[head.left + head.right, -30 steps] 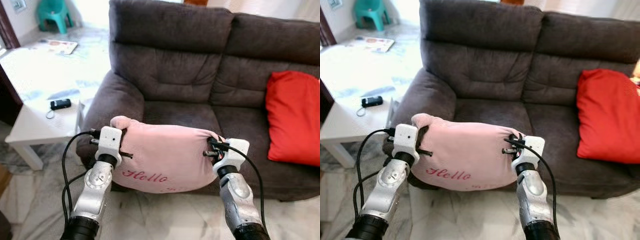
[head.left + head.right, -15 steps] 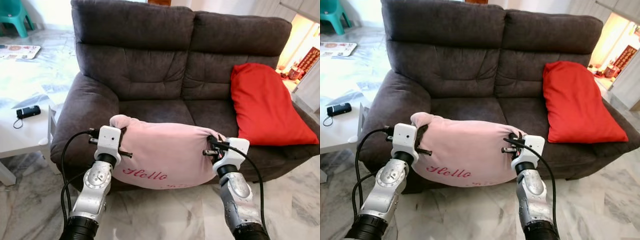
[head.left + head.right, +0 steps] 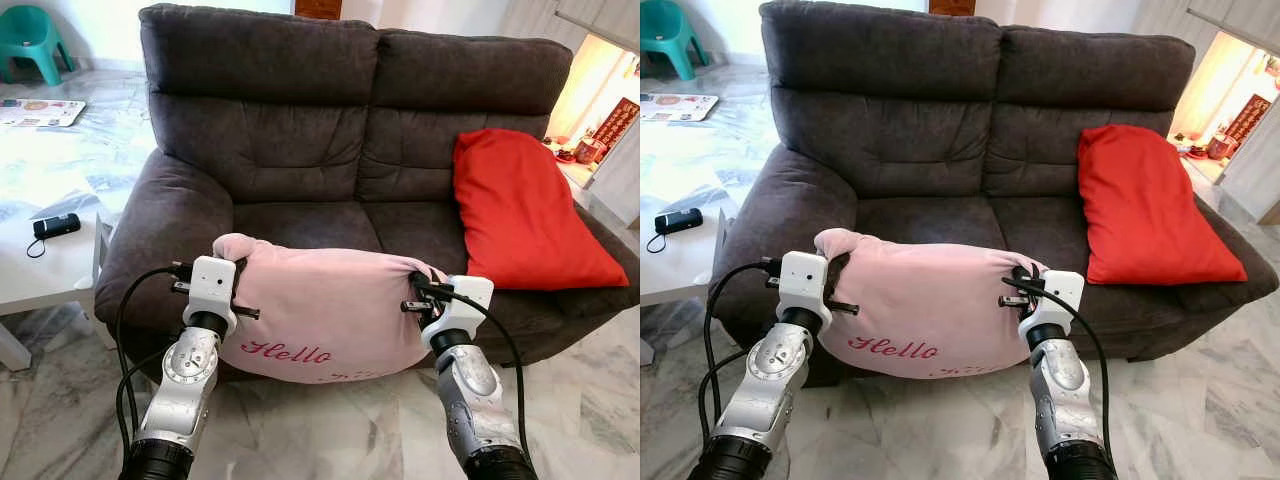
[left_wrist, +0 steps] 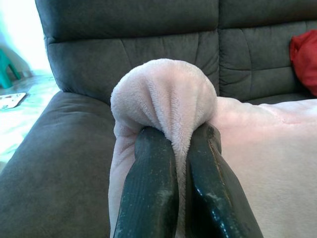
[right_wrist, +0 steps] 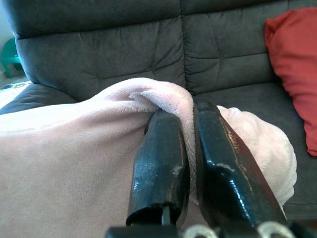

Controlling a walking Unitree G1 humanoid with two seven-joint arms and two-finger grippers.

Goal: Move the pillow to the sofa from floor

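Pink pillow [image 3: 325,310] pinched between left end effector [image 4: 183,144] and right end effector [image 5: 190,124].

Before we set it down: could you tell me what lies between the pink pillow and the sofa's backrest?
Only bare grey seat cushion, in both eye views; the red pillow sits off to the right.

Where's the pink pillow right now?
In the left eye view the pink pillow hangs in front of the sofa's left seat, off the floor, pinched at its corners by the left gripper and right gripper.
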